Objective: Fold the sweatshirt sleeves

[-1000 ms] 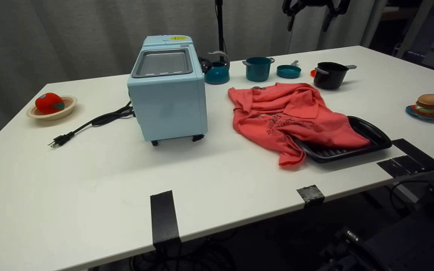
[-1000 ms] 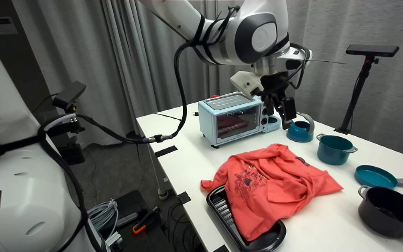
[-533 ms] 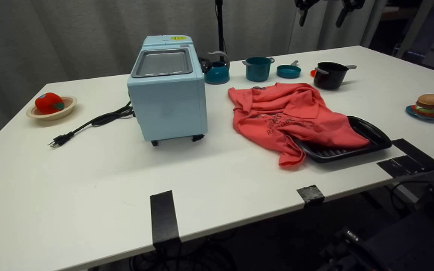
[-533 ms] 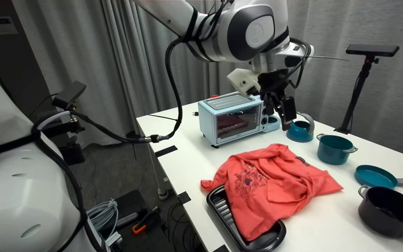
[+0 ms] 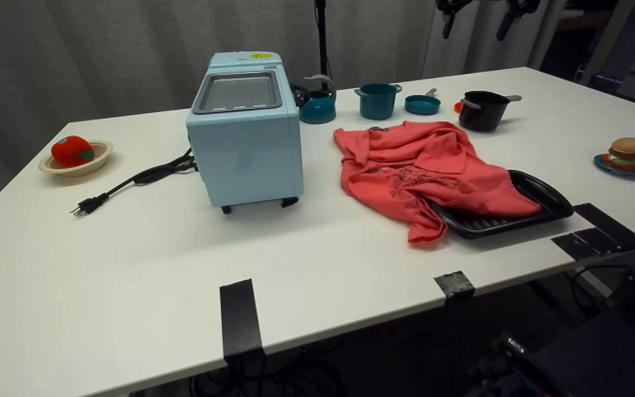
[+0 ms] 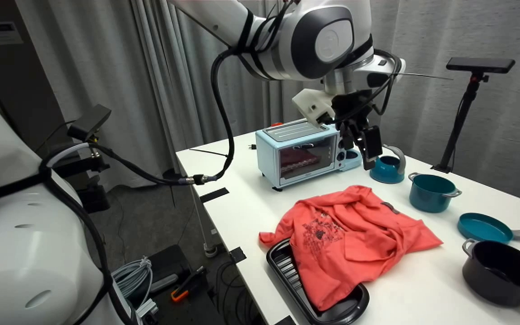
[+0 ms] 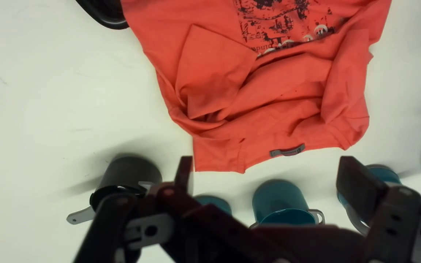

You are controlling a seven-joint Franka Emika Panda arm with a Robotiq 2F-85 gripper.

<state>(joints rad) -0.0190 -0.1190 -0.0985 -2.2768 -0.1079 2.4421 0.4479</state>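
Note:
The coral-red sweatshirt (image 5: 383,193) lies rumpled on the white table, its lower part over a black ridged tray (image 5: 549,198). It also shows in an exterior view (image 6: 323,266) and in the wrist view (image 7: 174,51). One sleeve (image 7: 214,69) lies folded inward over the chest, beside the dark lettering. A second fold of fabric (image 7: 345,73) lies across the other side; I cannot tell surely whether it is the other sleeve. My gripper (image 7: 267,160) is open and empty, high above the table near the collar end. It shows in both exterior views (image 5: 474,34) (image 6: 360,155).
A light-blue toaster oven (image 5: 246,154) stands beside the sweatshirt. A teal kettle (image 6: 386,171), teal pot (image 6: 431,194), teal pan (image 6: 483,227) and black pot (image 6: 503,271) line the collar side. A toy burger (image 5: 629,154) and a bowl (image 5: 100,157) stand farther off.
My open gripper has moved a little, rightward and slightly up in an exterior view, mostly in the first half second. The sweatshirt has not moved.

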